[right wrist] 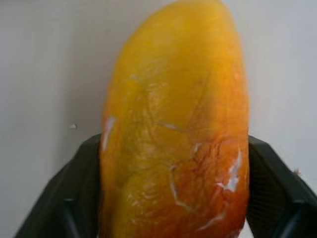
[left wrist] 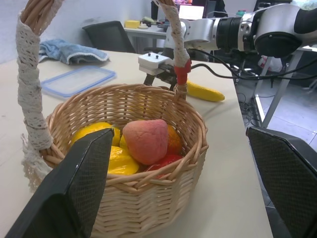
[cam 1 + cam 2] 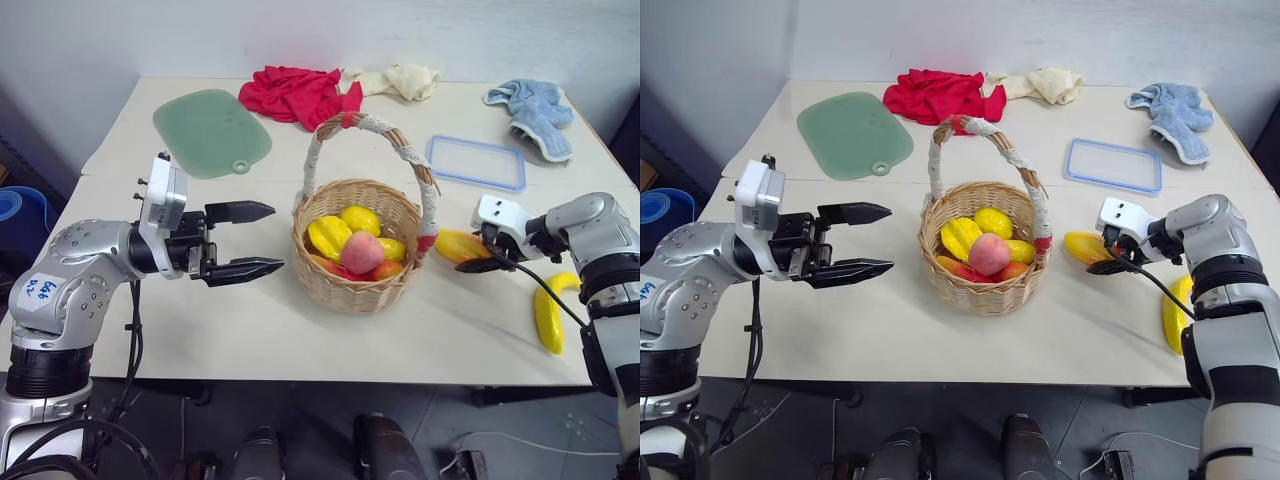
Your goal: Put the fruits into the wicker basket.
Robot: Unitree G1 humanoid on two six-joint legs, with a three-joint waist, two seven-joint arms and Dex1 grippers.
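The silver left arm reaches in from the left, forearm level, its left gripper [image 3: 246, 240] aimed sideways to the right, above the tabletop. Its two black fingers [image 3: 240, 211] stand wide apart, one above the other, nothing between them. Over on the right, the right arm bends inward at the elbow, wrist angled down and to the left. The right gripper [image 3: 478, 252] sits low at the table surface, and in the right wrist view its black fingers [image 1: 81, 191] sit against both sides of the yellow-red oval mango [image 1: 176, 124].

I'm in an office or lab: desks [image 2: 143, 30], office chair [image 2: 109, 35], lit monitor [image 2: 190, 11] behind my table [image 3: 300, 330].
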